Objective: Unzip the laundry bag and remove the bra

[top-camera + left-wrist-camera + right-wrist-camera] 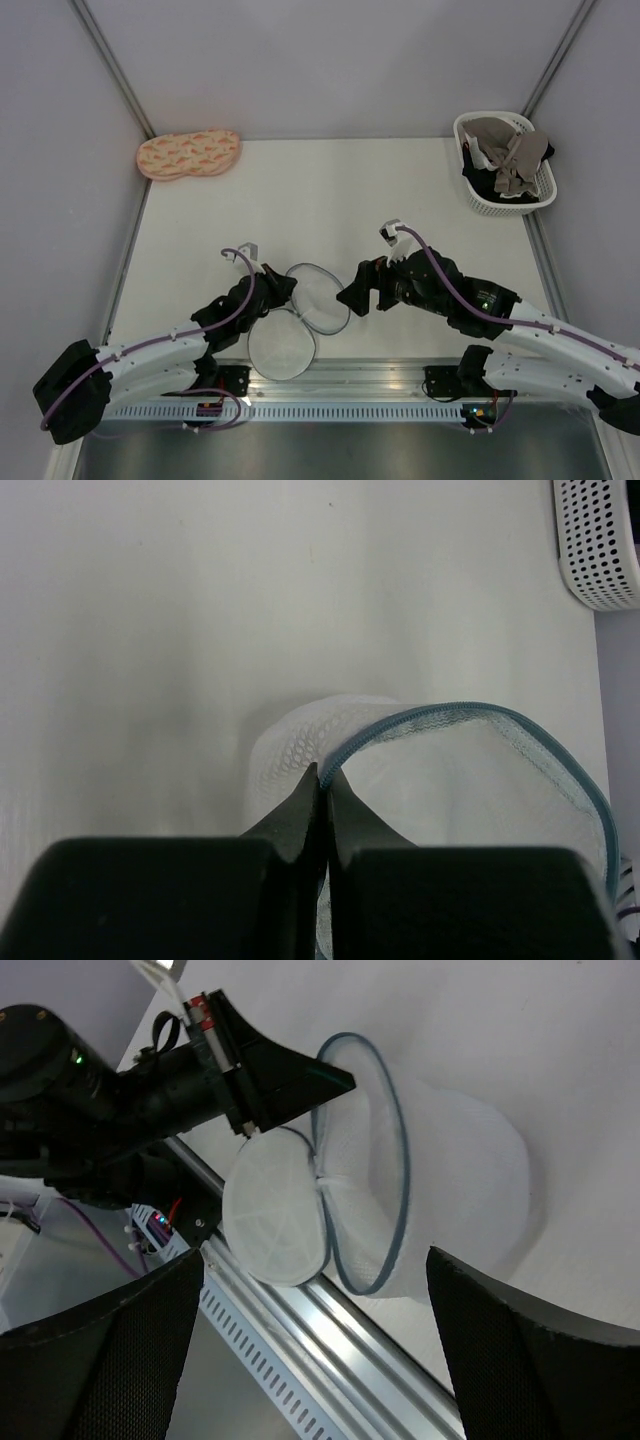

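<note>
The laundry bag lies unzipped near the table's front edge, its round lid flapped open toward the rail. It looks empty. My left gripper is shut on the bag's blue-grey rim. White mesh shows beyond its fingertips. My right gripper is open and empty, just right of the bag. In the right wrist view its fingers stand wide apart over the bag and lid. The taupe bra lies in the basket at the back right.
The white lattice basket at the back right also holds dark fabric; its corner shows in the left wrist view. A peach patterned pad lies at the back left. The metal rail runs along the front edge.
</note>
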Motion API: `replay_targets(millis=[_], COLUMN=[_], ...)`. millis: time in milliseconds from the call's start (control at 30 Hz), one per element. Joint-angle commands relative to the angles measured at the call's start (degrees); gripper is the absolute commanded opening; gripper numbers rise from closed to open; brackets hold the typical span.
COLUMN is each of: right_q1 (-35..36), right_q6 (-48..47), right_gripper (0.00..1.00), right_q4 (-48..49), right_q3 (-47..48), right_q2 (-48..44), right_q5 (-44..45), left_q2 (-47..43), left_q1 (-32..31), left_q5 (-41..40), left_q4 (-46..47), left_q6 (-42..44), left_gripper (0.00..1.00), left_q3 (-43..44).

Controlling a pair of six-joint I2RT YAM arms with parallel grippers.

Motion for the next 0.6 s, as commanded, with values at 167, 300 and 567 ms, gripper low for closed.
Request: replay_targets(millis=[167,300,567], right_q1=[11.71,18.94,28.26], right_q6=[3.54,4.6,2.05], right_gripper=[0.93,0.93,0.91], right_q4=[4.32,4.59,4.06], right_q3=[-1.06,1.75,11.49], right_q2=[5.64,11.36,24.89], right_q5=[1.23,5.63,10.03], left_q2=[8.14,3.41,-19.17], left_q1=[4.36,4.45,4.45], left_q5=[9.97,6.2,-7.95], left_q4=[14.3,5.6,-24.62], left_q6=[9.0,9.8,5.59], left_gripper=[0.58,0.86,1.0], left_q3=[6.78,10.29,15.39])
